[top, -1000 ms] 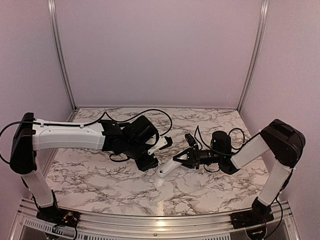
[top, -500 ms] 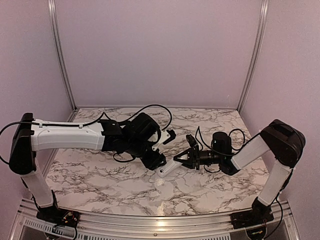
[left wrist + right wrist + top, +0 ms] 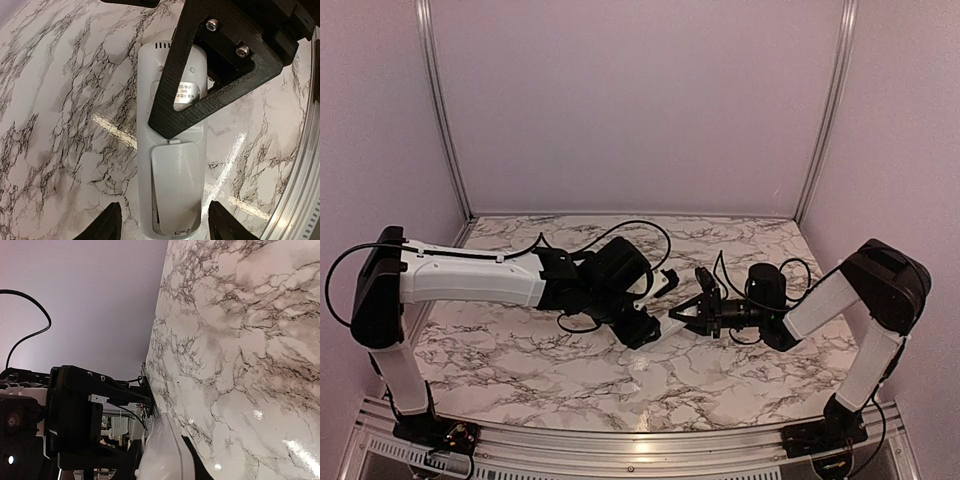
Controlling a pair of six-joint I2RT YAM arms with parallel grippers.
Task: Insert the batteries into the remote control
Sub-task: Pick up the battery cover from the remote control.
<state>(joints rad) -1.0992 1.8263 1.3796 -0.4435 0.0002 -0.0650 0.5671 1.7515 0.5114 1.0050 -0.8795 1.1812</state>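
The white remote control [image 3: 145, 165] lies back side up just over the marble table, seen in the left wrist view. A flat white cover plate [image 3: 177, 190] sits slightly askew over its battery bay. My right gripper [image 3: 678, 318] is shut on the remote's far half, and one of its black fingers [image 3: 220, 65] crosses the remote's body. My left gripper [image 3: 165, 227] is open, with a tip on each side of the remote's near end and a gap on both sides. From above only a sliver of the remote [image 3: 663, 327] shows below the left gripper [image 3: 655, 308]. The batteries are out of view.
The marble table [image 3: 520, 350] has purple walls behind and to the sides, with aluminium posts [image 3: 440, 110] in the corners. A metal rail [image 3: 300, 200] runs along the table edge. Black cables [image 3: 620, 225] loop over the left wrist. The left arm's black housing [image 3: 75, 410] fills the right wrist view's lower left.
My left gripper has moved right and closed in over the remote, and its jaws have widened. The right gripper still holds the remote in nearly the same place.
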